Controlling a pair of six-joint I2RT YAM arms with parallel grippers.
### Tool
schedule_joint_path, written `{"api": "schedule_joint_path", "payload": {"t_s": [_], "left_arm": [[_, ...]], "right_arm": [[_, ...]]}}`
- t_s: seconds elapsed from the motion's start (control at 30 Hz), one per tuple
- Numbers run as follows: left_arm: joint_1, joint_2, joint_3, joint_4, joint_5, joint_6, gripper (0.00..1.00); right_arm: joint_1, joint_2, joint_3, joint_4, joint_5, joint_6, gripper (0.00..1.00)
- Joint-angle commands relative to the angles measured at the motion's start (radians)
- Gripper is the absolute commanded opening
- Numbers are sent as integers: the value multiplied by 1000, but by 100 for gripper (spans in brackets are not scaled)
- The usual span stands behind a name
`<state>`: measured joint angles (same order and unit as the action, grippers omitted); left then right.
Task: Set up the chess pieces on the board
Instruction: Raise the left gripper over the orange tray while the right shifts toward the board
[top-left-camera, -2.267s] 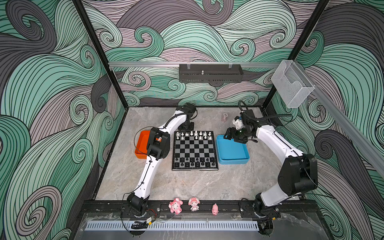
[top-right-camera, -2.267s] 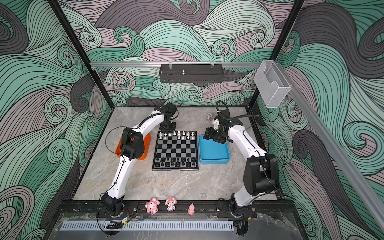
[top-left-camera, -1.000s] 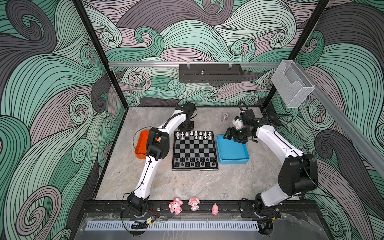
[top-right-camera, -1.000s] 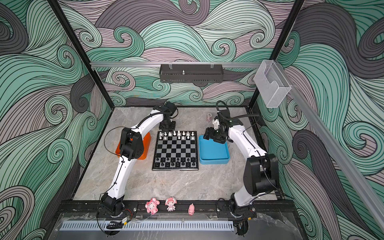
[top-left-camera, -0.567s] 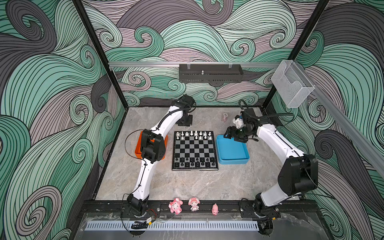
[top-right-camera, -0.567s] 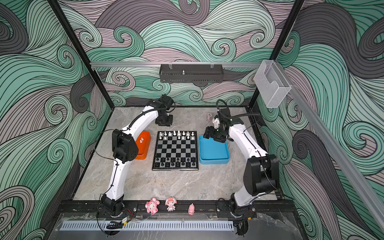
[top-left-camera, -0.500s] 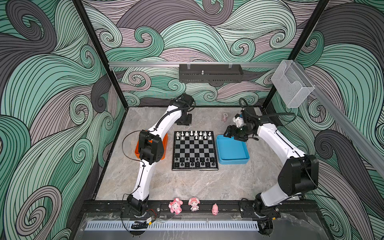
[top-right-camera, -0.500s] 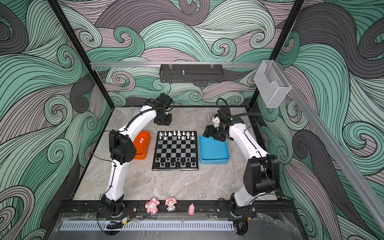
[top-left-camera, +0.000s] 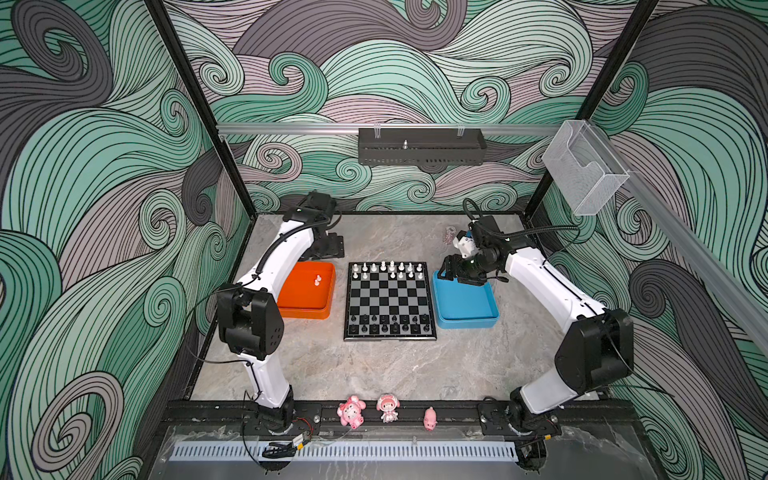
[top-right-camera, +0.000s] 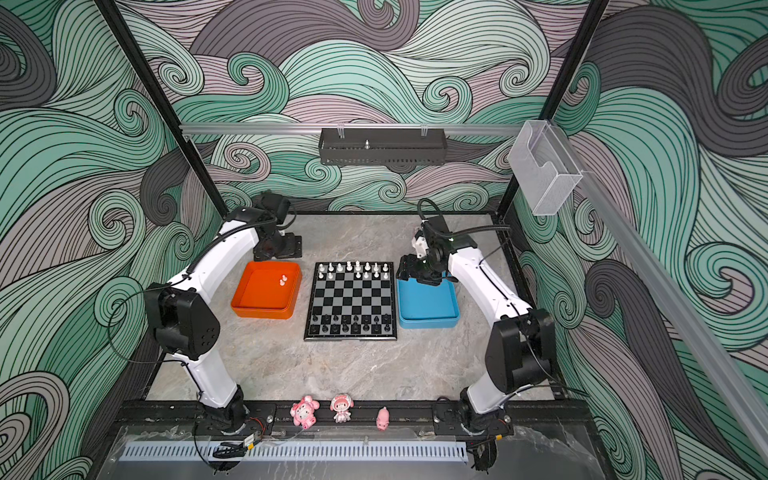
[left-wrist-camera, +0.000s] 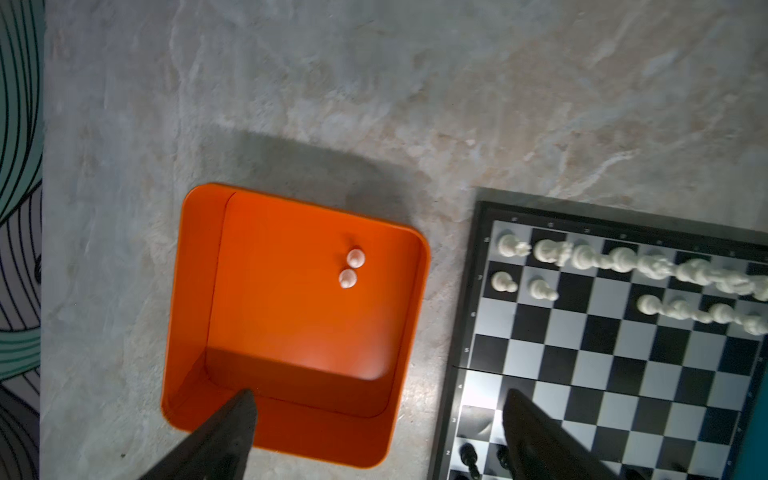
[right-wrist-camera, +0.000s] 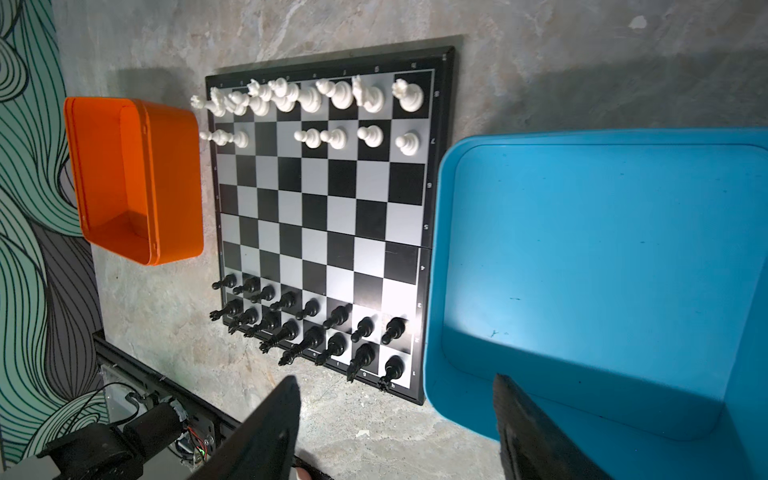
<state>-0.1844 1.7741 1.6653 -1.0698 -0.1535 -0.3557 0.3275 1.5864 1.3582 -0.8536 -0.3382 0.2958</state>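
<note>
Nearest the front, 3 pink toy figurines (top-left-camera: 387, 408) are standing in a row on the black rail (top-left-camera: 457, 409) at the table's edge. Beyond them the chessboard (top-left-camera: 390, 297) is lying flat on the marble tabletop (top-left-camera: 374, 374), between the 2 trays. The black chess pieces (top-left-camera: 384, 329) are filling its 2 nearest rows, 8 in each. To the left, just beside the board, the orange tray (top-left-camera: 305, 312) is sitting with 2 white pawns (top-left-camera: 318, 281) inside, resting close together near its far corner on the board's side. To the right, the blue tray (top-left-camera: 465, 305) is sitting just beside the board's other edge. At the far end of the board the white chess pieces (top-left-camera: 391, 266) are standing: 8 are filling the back row, and 6 pawns are occupying the row in front, leaving 2 neighbouring squares bare, the 3rd and 4th from the orange tray's side. I am holding my left gripper (left-wrist-camera: 379, 394) above the orange tray's far side, its jaws spread wide with nothing between them. I am holding my right gripper (right-wrist-camera: 395, 379) above the blue tray's far corner next to the board, its jaws also apart and gripping nothing. Farther back a small pale pinkish object (top-left-camera: 449, 237) is lying on the table, too small to identify, and a black rack (top-left-camera: 422, 146) is hanging on the back wall.
</note>
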Motion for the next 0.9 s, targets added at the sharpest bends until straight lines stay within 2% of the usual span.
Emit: {"api": "schedule_joint_path", "payload": {"t_s": [0.0,0.23,0.33,0.4,0.77,0.87], "left_arm": [[56,-31,-59,6,19,19,96],[100,6,-157,80,55,11,96],[102,63,-141,81,60,-7,94],[102,96,-138,96,59,-21,93],[101,208,-127,159,45,-65,84],[101,224,-116,163,36,-63,77]], "right_arm": [[50,1,36,38,16,6,74],[95,52,70,50,2,14,79],[104,60,73,56,5,14,86],[105,65,73,57,8,12,99],[88,60,61,56,38,-41,99],[69,56,51,55,31,-47,99]]}}
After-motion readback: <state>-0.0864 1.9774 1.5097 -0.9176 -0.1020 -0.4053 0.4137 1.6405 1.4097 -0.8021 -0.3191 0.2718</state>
